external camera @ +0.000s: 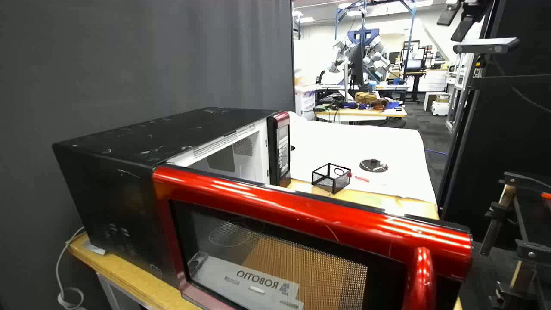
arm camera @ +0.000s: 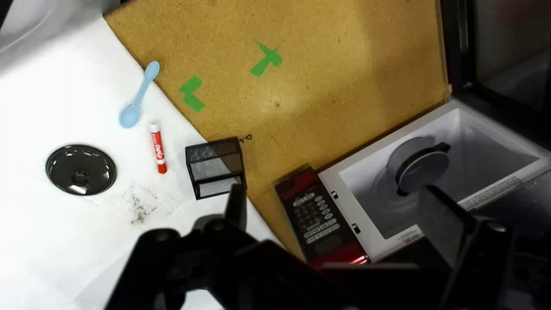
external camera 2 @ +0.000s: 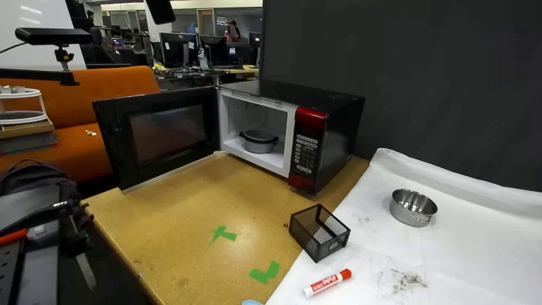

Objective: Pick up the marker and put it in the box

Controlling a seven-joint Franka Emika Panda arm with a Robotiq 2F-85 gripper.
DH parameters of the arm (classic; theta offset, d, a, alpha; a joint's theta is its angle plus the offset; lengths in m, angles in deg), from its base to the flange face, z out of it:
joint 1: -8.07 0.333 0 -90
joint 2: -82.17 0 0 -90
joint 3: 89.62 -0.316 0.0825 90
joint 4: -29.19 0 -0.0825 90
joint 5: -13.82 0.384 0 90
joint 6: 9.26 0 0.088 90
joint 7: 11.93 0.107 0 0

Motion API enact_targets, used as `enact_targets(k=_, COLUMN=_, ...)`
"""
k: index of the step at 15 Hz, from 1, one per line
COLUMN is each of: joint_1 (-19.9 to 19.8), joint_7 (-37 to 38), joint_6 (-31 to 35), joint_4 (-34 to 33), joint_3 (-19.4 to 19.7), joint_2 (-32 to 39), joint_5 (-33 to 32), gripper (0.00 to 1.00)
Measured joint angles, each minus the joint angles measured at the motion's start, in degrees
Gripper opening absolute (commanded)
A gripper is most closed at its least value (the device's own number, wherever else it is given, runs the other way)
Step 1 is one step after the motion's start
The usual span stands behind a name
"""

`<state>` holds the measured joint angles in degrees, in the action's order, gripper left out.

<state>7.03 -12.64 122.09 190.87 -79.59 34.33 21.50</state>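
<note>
The marker (external camera 2: 328, 283) is white and red with a red cap. It lies on the white sheet beside the box, and also shows in the wrist view (arm camera: 158, 147) and in an exterior view (external camera: 362, 178). The box (external camera 2: 302, 233) is a small black mesh cube with an open top, standing across the sheet's edge; it also shows in the wrist view (arm camera: 215, 148) and in an exterior view (external camera: 323, 183). My gripper (arm camera: 334, 191) is open and empty, high above the table, with its fingers wide apart. Its dark fingers (external camera: 453, 28) show at the top edge in an exterior view.
A microwave (external camera 2: 313, 144) stands with its red door (external camera: 314, 193) swung open over the table. A grey pot (external camera 2: 259, 144) is inside. A steel bowl (external camera 2: 406, 212), a black lid (arm camera: 81, 168) and a blue spoon (arm camera: 140, 94) lie around the marker and box.
</note>
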Motion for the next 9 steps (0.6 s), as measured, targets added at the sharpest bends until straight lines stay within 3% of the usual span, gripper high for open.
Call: enact_targets(k=9, joint_1=0.0, joint_7=0.0, joint_6=-0.2, joint_4=1.0, joint_3=0.0, joint_2=0.4, joint_5=0.0, gripper=1.00)
